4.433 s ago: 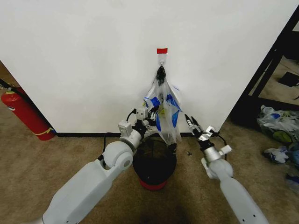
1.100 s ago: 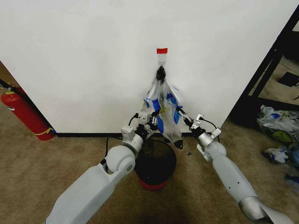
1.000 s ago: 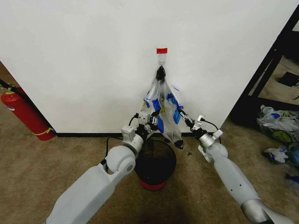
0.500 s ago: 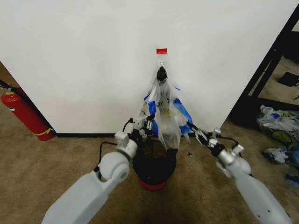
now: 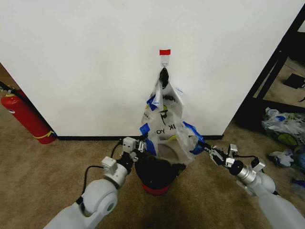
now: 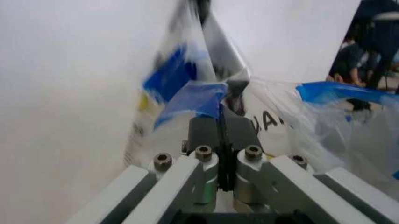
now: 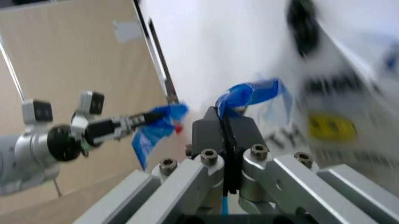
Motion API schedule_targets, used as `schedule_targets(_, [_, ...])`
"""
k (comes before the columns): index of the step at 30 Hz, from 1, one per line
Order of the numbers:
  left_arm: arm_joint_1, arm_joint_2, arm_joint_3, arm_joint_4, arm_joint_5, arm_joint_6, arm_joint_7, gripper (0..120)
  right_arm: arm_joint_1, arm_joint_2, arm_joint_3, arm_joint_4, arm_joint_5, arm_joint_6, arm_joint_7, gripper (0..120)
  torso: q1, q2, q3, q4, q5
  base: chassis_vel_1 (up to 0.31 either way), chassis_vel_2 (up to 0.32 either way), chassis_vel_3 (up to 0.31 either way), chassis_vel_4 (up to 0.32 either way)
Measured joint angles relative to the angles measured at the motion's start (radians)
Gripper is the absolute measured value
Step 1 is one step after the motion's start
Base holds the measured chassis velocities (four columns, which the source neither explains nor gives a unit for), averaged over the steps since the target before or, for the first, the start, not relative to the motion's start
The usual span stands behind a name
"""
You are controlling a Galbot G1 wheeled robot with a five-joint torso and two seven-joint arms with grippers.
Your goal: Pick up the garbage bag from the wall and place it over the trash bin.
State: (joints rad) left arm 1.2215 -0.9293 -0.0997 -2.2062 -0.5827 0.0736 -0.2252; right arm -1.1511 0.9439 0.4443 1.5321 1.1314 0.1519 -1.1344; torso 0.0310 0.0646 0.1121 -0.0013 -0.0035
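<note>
The garbage bag (image 5: 167, 134), thin whitish plastic with dark letters and blue handles, is stretched wide between my two grippers just above the trash bin (image 5: 157, 172), a black mesh basket with a red base. My left gripper (image 5: 142, 143) is shut on the bag's left blue edge and my right gripper (image 5: 205, 149) on its right blue edge. The left wrist view shows the left gripper (image 6: 219, 116) pinching blue plastic; the right wrist view shows the right gripper (image 7: 223, 122) doing the same. A bunch of similar bags (image 5: 164, 93) hangs from a black knot under the red-taped hook (image 5: 165, 51) on the wall (image 5: 95, 57).
A red fire extinguisher (image 5: 26, 117) leans at the wall's left end. A black shelf frame (image 5: 271, 71) stands at the right, with stuffed clear bags (image 5: 281, 126) on the carpet beside it. Open carpet lies either side of the bin.
Both grippers have pulled back from the wall and moved apart, drawing one bag out of the hanging bunch and spreading it over the bin.
</note>
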Motion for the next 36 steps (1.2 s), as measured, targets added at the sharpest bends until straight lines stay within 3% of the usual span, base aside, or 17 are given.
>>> schedule_targets(4, [0.062, 0.039, -0.06, -0.142, -0.013, 0.03, -0.06, 0, -0.068, -0.021, 0.038, 0.18, 0.045, 0.008, 0.045, 0, 0.0, 0.0, 0.0, -0.0001, -0.0002, 0.0, 0.0, 0.0, 0.0])
schedule_targets(10, [0.113, 0.054, -0.134, -0.232, -0.018, 0.046, -0.077, 0, -0.12, -0.03, 0.062, 0.315, 0.055, 0.003, 0.058, 0, 0.0, 0.0, 0.0, -0.0001, -0.0001, 0.0, 0.0, 0.0, 0.0])
schedule_targets(15, [0.105, 0.054, -0.165, -0.255, -0.03, 0.084, -0.1, 0, -0.115, -0.033, 0.062, 0.331, 0.056, 0.0, 0.062, 0, 0.0, 0.0, 0.0, -0.0001, 0.0, 0.0, 0.0, 0.0, 0.0])
schedule_targets(19, [0.103, 0.049, -0.167, -0.258, -0.031, 0.107, -0.117, 0, -0.097, -0.032, 0.052, 0.262, 0.043, 0.006, 0.059, 0, 0.0, 0.0, 0.0, 0.0, 0.0001, 0.0, 0.0, 0.0, 0.0])
schedule_targets(22, [0.114, 0.037, -0.152, -0.229, -0.018, 0.113, -0.132, 0, -0.087, -0.021, 0.035, 0.176, 0.02, 0.02, 0.062, 0, 0.0, 0.0, 0.0, -0.0002, 0.0003, 0.0, 0.0, 0.0, 0.0])
schedule_targets(28, [0.118, 0.019, -0.127, -0.183, 0.007, 0.131, -0.158, 0, -0.086, -0.012, 0.01, 0.129, 0.0, 0.032, 0.087, 0, 0.0, 0.0, 0.0, -0.0001, 0.0002, 0.0, 0.0, 0.0, 0.0])
schedule_targets(33, [0.115, 0.019, -0.129, -0.192, 0.005, 0.151, -0.173, 0, -0.087, -0.019, 0.003, 0.162, 0.003, 0.032, 0.101, 0, 0.0, 0.0, 0.0, 0.0, 0.0, 0.0, 0.0, 0.0, 0.0])
schedule_targets(36, [0.123, 0.023, -0.156, -0.234, -0.002, 0.166, -0.191, 0, -0.107, -0.031, 0.012, 0.248, 0.024, 0.031, 0.112, 0, 0.0, 0.0, 0.0, -0.0001, 0.0001, 0.0, 0.0, 0.0, 0.0])
